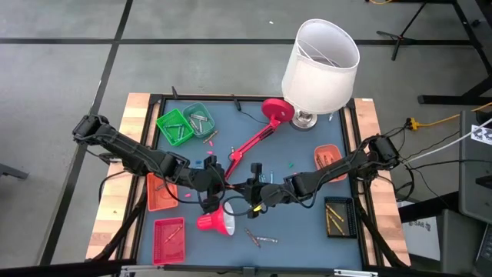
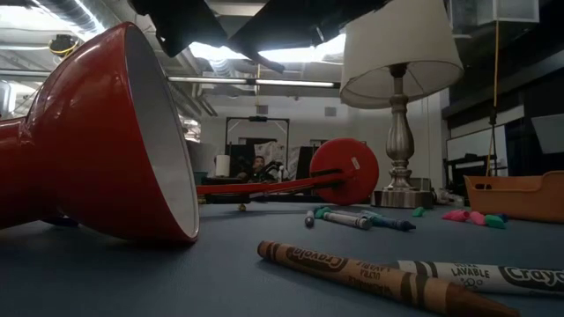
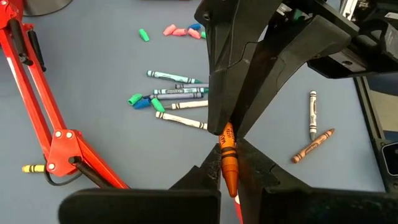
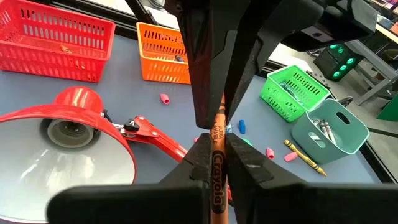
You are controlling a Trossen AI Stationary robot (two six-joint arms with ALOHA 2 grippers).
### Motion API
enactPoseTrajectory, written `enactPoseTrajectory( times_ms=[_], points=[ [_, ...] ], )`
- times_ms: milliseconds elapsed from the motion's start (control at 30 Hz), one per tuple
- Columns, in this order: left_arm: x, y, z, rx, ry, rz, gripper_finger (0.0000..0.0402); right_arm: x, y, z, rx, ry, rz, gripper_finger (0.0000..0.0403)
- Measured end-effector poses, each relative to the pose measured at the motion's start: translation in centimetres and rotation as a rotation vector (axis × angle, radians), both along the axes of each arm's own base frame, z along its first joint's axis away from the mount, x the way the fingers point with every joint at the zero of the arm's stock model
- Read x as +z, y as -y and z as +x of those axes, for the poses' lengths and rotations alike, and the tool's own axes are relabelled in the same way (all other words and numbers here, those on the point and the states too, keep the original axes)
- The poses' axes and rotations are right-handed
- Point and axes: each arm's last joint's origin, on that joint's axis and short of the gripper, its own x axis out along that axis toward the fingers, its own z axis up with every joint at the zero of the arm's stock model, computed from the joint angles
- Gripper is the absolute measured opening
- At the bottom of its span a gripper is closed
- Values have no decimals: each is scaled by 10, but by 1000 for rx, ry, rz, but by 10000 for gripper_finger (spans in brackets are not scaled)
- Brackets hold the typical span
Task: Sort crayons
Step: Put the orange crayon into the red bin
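An orange crayon [image 3: 229, 158] hangs in the air over the middle of the table, between my two grippers, which meet tip to tip. My left gripper [image 1: 225, 183] comes from the table's left and my right gripper [image 1: 254, 190] from its right, and both are shut on the crayon. In the right wrist view the same crayon [image 4: 217, 158] shows its Crayola label. Loose crayons [image 3: 177, 99] lie flat on the blue table top, with a brown one and a white one [image 2: 370, 275] near the front edge. My left gripper pinches the orange crayon near its pointed end [image 3: 230, 169] between its two fingers, which lie along the crayon. The crayon is lifted clear of the table. My right gripper pinches the crayon's wrapped part [image 4: 217, 163] between its two fingers, slanting down from the table's right and lying along the crayon. The crayon runs on between the left gripper's fingers [image 4: 202, 93] beyond.
A red desk lamp lies on the table, shade [image 1: 217, 223] near the front, arm [image 1: 250, 146] running back to its base [image 1: 277, 110]. A white-shaded lamp [image 1: 319, 61] stands at the back. Baskets: green [image 1: 175, 127], teal [image 1: 200, 119], orange [image 1: 161, 192], red [image 1: 169, 237], orange [image 1: 329, 158], black [image 1: 338, 217].
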Motion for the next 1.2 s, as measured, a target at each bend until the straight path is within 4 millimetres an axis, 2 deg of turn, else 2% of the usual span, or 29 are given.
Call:
enactPoseTrajectory(
  times_ms=[100, 267, 467, 667, 800, 1000, 1200],
  points=[
    [0, 0, 0, -6, -2, -3, 9, 0, -1, 0, 34, -5, 16, 46],
    [-3, 1, -3, -53, -53, -40, 9, -1, -2, 0, 40, -15, 30, 102],
    [-10, 7, -12, -172, -233, -267, 9, -11, -2, -6, 67, -127, 88, 143],
    [-11, 19, -21, -341, -374, -481, 9, -21, -4, -13, 149, -276, 163, 149],
    [-10, 27, -26, -425, -451, -609, 9, -24, -4, -15, 163, -316, 204, 149],
    [-10, 40, -33, -395, -526, -681, 9, -25, -4, -16, 161, -332, 216, 149],
    [-15, 58, -54, -295, -751, -755, 9, -25, -4, -16, 160, -339, 216, 149]
  ],
)
